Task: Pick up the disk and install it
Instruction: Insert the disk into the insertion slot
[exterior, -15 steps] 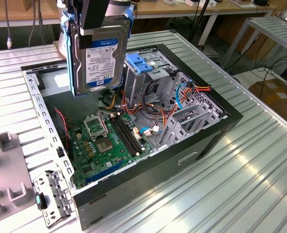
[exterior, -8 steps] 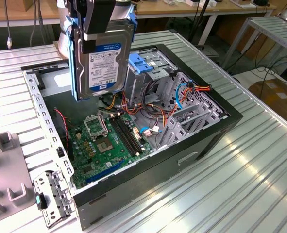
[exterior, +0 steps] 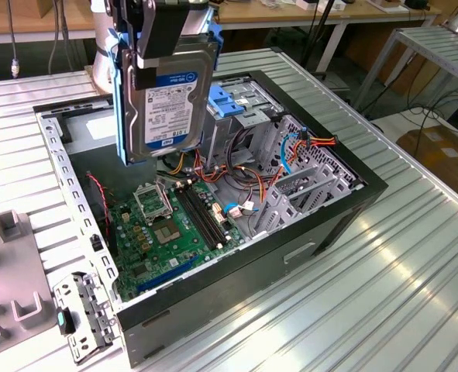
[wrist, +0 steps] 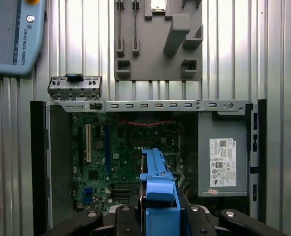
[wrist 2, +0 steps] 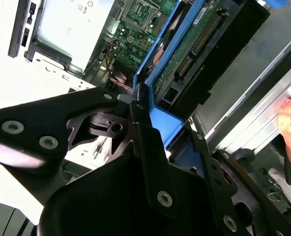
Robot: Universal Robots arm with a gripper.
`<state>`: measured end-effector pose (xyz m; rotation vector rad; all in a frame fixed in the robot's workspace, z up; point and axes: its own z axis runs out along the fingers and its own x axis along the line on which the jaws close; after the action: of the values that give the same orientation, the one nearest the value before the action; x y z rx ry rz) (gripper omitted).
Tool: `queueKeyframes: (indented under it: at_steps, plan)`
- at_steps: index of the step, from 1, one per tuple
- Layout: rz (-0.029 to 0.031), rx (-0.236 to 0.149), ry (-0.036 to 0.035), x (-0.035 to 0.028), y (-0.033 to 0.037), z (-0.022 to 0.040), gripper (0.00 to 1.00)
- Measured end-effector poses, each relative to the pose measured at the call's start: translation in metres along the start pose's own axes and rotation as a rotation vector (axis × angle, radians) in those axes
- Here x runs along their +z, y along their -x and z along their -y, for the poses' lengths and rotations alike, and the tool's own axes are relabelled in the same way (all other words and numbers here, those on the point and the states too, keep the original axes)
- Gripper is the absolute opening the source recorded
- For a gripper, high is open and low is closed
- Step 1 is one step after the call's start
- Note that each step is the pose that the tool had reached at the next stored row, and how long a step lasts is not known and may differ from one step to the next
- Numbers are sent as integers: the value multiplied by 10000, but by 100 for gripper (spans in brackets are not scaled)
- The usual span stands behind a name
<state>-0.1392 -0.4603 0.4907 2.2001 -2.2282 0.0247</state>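
Tool closed tight on the upper end of the disk. Disk hangs upright, label side out, blue side rails running vertically. It sits above the open computer case, over the motherboard and just beside the drive cage. The case lies on the slatted metal counter.

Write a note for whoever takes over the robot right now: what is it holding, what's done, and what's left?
Tool: shut on the disk, gripping its upper end.
Disk: hangs upright in the air over the open computer case, above the motherboard, on the exterior view's left of the drive cage.
Done: the disk is picked up.
Left: the disk is not yet installed in the case.
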Motion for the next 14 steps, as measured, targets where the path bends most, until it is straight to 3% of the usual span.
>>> queueKeyframes:
  at_steps: [4,10,14]
  plan:
    - [0,0,0,2,-2,66,37]
    - [0,-1,0,6,0,269,37]
    - [0,1,0,9,1,352,37]
